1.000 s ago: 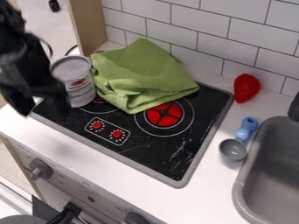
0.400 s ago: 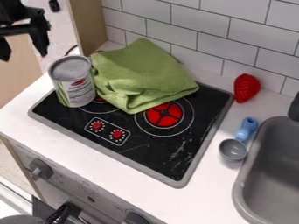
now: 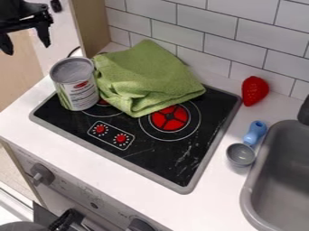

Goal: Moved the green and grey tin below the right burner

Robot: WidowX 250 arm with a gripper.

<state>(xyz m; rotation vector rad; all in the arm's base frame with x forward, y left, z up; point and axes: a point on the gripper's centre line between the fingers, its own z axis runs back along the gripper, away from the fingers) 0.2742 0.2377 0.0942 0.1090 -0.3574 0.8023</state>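
The fingers [image 3: 44, 36] hang open, spread wide; in the camera view, the green and grey tin [image 3: 77, 88] is apart from them, towards five o'clock; it stands upright on the ten o'clock side of the stovetop [image 3: 181, 169], beside the green cloth [image 3: 142, 72]; the right burner [image 3: 170, 118] lies roughly towards three o'clock from it.

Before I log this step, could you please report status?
Gripper open, empty, upper left. Tin upright, left on stovetop. Green cloth partly over right burner.

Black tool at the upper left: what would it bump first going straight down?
The tool would likely meet the white counter near its left edge, passing beside the tin; depth is unclear, so it might miss.
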